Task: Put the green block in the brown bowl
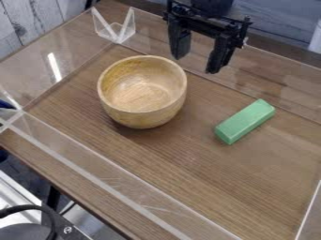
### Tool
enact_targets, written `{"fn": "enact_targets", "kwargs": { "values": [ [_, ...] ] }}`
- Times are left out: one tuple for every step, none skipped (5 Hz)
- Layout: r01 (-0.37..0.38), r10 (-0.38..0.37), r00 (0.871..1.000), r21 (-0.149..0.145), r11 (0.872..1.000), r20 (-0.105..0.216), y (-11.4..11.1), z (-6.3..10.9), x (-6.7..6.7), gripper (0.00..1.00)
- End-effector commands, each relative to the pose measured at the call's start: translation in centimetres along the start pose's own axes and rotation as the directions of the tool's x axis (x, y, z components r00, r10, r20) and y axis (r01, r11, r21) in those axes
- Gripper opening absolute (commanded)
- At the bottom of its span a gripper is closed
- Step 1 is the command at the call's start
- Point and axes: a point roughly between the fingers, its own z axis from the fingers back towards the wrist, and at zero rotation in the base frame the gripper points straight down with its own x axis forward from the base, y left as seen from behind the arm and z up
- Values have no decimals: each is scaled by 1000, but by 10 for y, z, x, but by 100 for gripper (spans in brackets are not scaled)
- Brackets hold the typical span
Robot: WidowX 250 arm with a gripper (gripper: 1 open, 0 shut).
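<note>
- The worktop (pixel 150 173) is a brown wood-grain surface ringed by low clear walls, which likely serve to keep loose things from sliding off its edges
- The brown bowl (pixel 143 90) stands upright toward the far left part of the worktop, mouth up and empty as far as its inside shows, so it is ready to receive something dropped in from above
- The claw (pixel 201 54) hangs over the far edge of the worktop, just right of the bowl and well apart from anything below it; it points down, a sensible stance for a top-down pick
- Its two dark fingers (pixel 181 43) stand wide apart with clear space between them, holding nothing and touching nothing
- The green block (pixel 245 122) lies flat near the right edge of the worktop, well apart from the bowl, its long side running diagonally from near left to far right; it has not been picked up yet
- Judging by that diagonal lie, the claw probably needs to turn so its fingers close across the block's narrow width, then come toward the near right to reach it
</note>
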Motion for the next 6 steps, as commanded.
{"fn": "enact_targets", "kwargs": {
  "values": [
    [84,-84,996,8,996,11,-7,-5,2,100],
    [211,-212,977,19,977,31,-20,-11,4,100],
    [344,-344,939,15,939,23,-34,-17,14,100],
    [435,-435,900,12,900,8,-51,-27,29,100],
    [445,-444,896,39,895,-29,-65,-39,40,0],
    [453,-448,891,67,889,-75,-77,-53,52,100]
  ]
}}
